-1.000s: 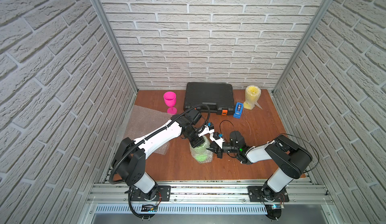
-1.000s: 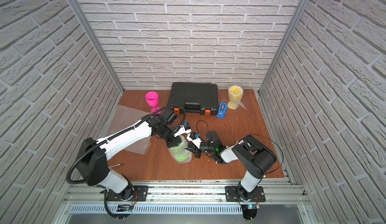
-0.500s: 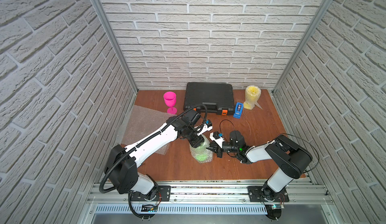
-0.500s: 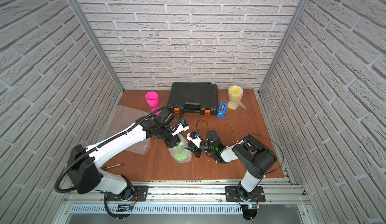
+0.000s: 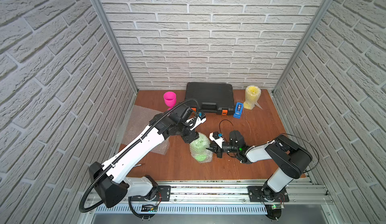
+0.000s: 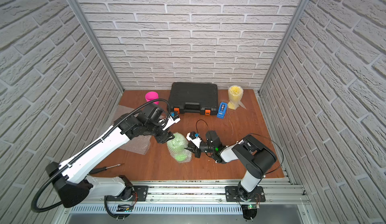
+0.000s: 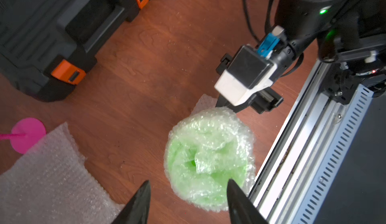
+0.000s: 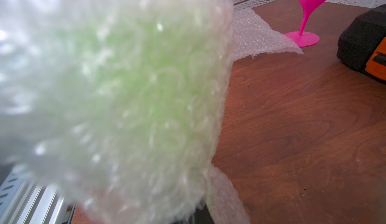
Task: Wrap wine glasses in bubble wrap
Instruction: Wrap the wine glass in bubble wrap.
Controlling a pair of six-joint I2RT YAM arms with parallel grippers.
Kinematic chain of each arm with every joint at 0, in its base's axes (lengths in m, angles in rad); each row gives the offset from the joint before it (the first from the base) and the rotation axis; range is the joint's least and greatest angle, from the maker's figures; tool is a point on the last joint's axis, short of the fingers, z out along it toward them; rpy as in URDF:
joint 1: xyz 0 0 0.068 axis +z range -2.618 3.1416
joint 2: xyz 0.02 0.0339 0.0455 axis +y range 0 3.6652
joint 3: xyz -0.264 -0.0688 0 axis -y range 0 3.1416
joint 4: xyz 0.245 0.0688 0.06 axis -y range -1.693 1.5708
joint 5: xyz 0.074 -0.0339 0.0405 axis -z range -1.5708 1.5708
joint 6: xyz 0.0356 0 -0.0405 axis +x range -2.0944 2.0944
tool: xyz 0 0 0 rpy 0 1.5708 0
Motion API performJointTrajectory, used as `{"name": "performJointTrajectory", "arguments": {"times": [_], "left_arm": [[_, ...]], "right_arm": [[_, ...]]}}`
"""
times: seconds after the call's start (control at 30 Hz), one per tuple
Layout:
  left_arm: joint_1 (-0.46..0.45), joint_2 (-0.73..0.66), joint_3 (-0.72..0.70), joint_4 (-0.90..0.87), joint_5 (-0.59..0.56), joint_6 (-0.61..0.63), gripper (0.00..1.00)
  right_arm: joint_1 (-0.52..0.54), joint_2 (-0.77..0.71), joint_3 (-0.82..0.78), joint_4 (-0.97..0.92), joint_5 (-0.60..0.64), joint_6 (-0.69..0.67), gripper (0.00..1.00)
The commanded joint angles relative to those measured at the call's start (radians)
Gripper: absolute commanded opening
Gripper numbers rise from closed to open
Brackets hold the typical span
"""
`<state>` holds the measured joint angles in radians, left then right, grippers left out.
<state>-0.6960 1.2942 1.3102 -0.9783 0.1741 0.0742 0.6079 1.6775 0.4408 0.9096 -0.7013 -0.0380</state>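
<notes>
Finishing the green goblet's cover is my step, I judge. On the bench [image 5: 261, 162] a spare sheet [image 5: 137, 124] lies at my left. The green goblet [image 5: 200, 148] sits mid-bench inside its wrap [image 7: 211, 118]. The pink goblet [image 5: 169, 99] waits bare at the back. My left jaws stand apart just above the green one, holding nothing. My right jaws are pressed together against its side; whether they pinch a fold I cannot tell. I should hold that side firm and tuck the loose top inward gently, else the wrap may spring open.
</notes>
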Motion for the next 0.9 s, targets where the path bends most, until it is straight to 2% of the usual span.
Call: {"name": "performJointTrajectory", "arguments": {"times": [0.0,0.13,0.27,0.47,0.6,0.73,0.87], "left_arm": [[0.026,0.004,-0.066,-0.025,0.01,-0.041,0.53],[0.046,0.045,-0.139,0.021,-0.035,-0.039,0.46],[0.056,0.115,-0.212,0.1,-0.082,-0.031,0.48],[0.042,0.205,-0.258,0.217,-0.041,-0.041,0.47],[0.026,0.206,-0.204,0.183,-0.061,-0.029,0.51],[0.028,0.134,-0.104,0.045,-0.137,0.006,0.54],[0.033,0.048,0.001,-0.069,-0.133,0.042,0.57]], "right_arm": [[0.01,0.017,0.005,-0.071,0.004,-0.006,0.03],[0.01,0.019,0.007,-0.072,0.001,-0.006,0.03],[0.01,0.021,0.007,-0.072,0.0,-0.005,0.03],[0.01,0.025,0.007,-0.07,-0.001,-0.005,0.03],[0.01,0.027,0.01,-0.072,-0.001,-0.004,0.03],[0.01,0.024,0.007,-0.072,0.0,-0.005,0.03],[0.01,0.026,0.009,-0.073,0.0,-0.005,0.03]]}}
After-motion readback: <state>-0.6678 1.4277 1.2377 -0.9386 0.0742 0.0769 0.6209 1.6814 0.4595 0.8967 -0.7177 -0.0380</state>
